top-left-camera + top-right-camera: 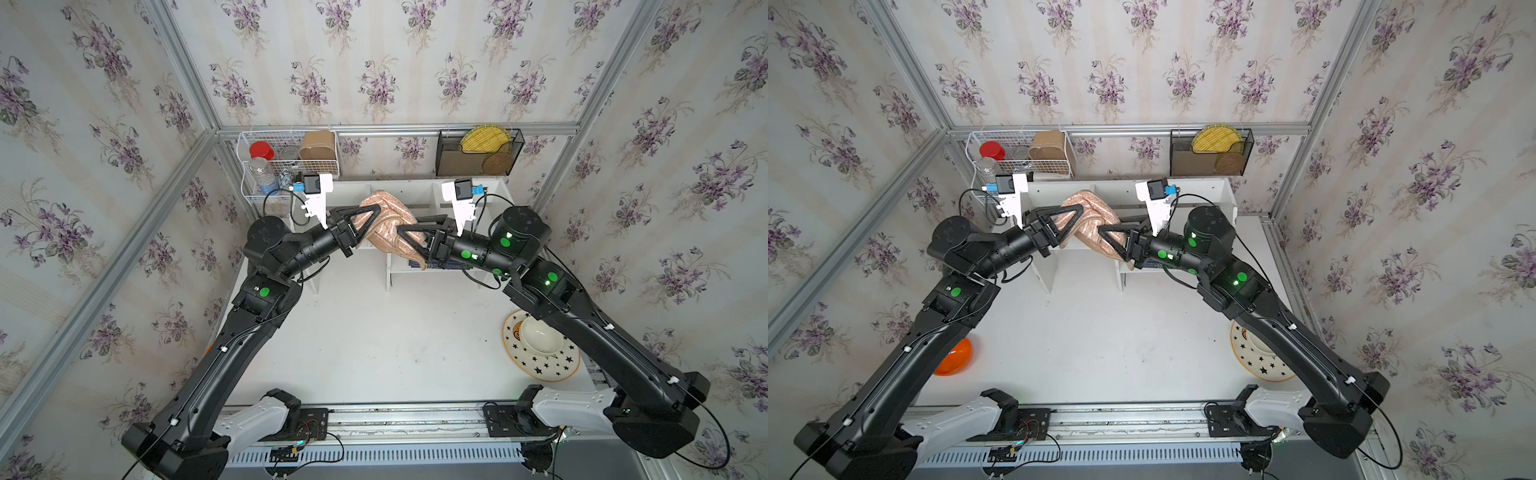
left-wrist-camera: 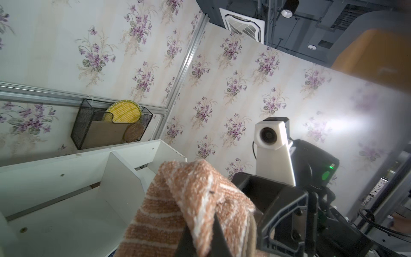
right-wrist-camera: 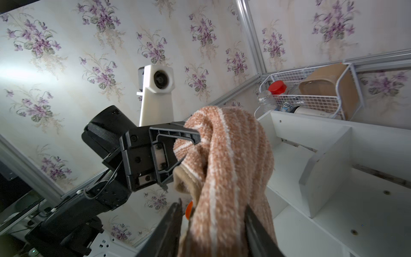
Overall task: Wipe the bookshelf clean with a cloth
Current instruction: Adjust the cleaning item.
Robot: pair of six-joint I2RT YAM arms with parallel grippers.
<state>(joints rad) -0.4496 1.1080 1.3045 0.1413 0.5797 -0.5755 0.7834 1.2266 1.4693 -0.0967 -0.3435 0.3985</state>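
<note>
**Cloth aloft between two arms; shelf not in contact**

Front of table: starred plate carrying a white bowl, partly under the right arm. An orange bowl sits beneath the left arm.

Mid-field: left gripper, clamped tight on a fold of the cloth. Right gripper, jaws parted, cloth hanging loose between them with a gap at one side. The cloth is bunched and held in the air over the middle compartment of the bookshelf, touching no board that shows.

Rear wall: wire basket, mesh rack.

Progress, judged: cloth in hand, no wiping stroke under way. Dark specks show on the boards. All compartments and the lower shelf are left.
</note>
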